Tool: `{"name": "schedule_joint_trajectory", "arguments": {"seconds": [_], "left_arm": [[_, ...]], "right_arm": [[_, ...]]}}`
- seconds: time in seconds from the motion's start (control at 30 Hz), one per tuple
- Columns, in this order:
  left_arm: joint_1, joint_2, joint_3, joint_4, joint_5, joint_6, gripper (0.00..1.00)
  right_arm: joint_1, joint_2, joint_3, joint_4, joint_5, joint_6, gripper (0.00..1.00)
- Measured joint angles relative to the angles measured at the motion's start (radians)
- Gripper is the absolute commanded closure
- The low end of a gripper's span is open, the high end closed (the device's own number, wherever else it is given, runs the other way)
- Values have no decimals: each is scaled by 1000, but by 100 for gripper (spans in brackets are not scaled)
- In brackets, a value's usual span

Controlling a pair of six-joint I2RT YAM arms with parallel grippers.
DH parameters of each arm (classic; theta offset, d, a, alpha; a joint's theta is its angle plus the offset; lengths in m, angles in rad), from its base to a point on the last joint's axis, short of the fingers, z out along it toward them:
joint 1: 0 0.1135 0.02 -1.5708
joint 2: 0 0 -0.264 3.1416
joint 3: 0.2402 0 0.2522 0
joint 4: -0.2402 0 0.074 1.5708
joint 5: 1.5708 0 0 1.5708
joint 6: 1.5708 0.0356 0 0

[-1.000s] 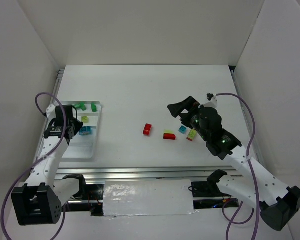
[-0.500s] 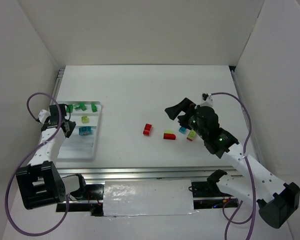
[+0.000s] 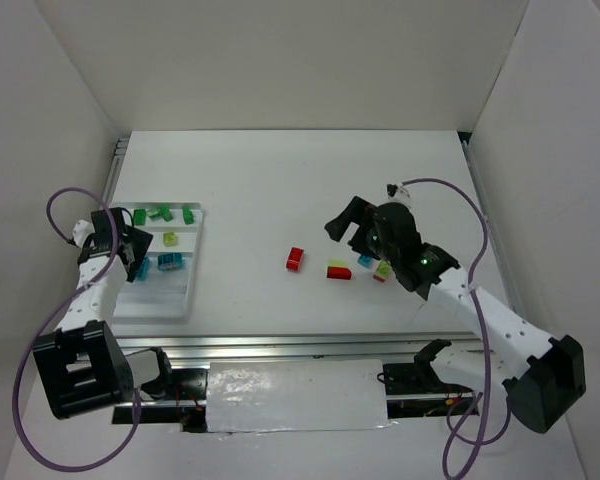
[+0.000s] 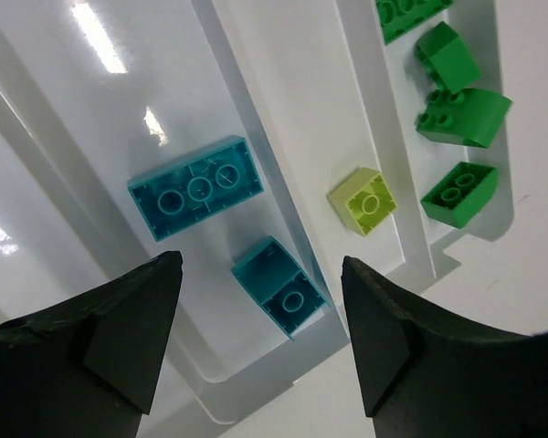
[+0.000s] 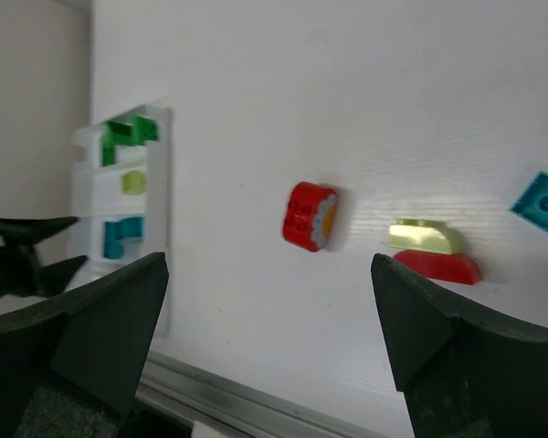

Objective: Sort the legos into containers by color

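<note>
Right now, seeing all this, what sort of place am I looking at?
Probably a robotics lab test bench: a white table boxed in by plain white walls, a left arm and right arm bolted at its near edge, plus toy bricks and a sorting tray.

Readable text, labels, brands, numbers, signs: none. Any moulded marks on the legos [image 4: 199, 187] in the white tray [image 4: 256, 109] are too small to read. The dark marks on the face of the red brick [image 5: 309, 215], right of the tray, are blurred.

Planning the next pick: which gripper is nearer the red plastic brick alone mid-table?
Right. The right gripper hovers near the red brick; the left gripper hangs far off over the white tray.
</note>
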Motion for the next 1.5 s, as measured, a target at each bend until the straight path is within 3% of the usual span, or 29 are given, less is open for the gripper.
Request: {"name": "schedule_joint_trajectory", "arguments": {"seconds": [0.13, 0.23, 0.33, 0.5, 0.63, 0.93, 1.5], "left_arm": [[3, -82, 3, -2, 64, 55, 13], [0, -130, 53, -15, 150, 142, 1], [-31, -135, 139, -25, 231, 245, 1], [-230, -124, 247, -71, 290, 407, 0], [-385, -122, 243, -95, 306, 474, 1], [-399, -122, 204, -128, 331, 505, 0], [-438, -124, 200, -128, 344, 520, 1]], "right_arm": [[-1, 182, 137, -114, 66, -67, 0], [-1, 314, 200, -176, 132, -103, 0], [-3, 385, 201, -242, 185, -114, 0], [-10, 440, 217, -310, 254, -89, 0], [-19, 509, 256, -325, 290, -51, 0], [-63, 632, 258, -325, 294, 3, 0], [-78, 682, 250, -309, 293, 39, 3]]}}
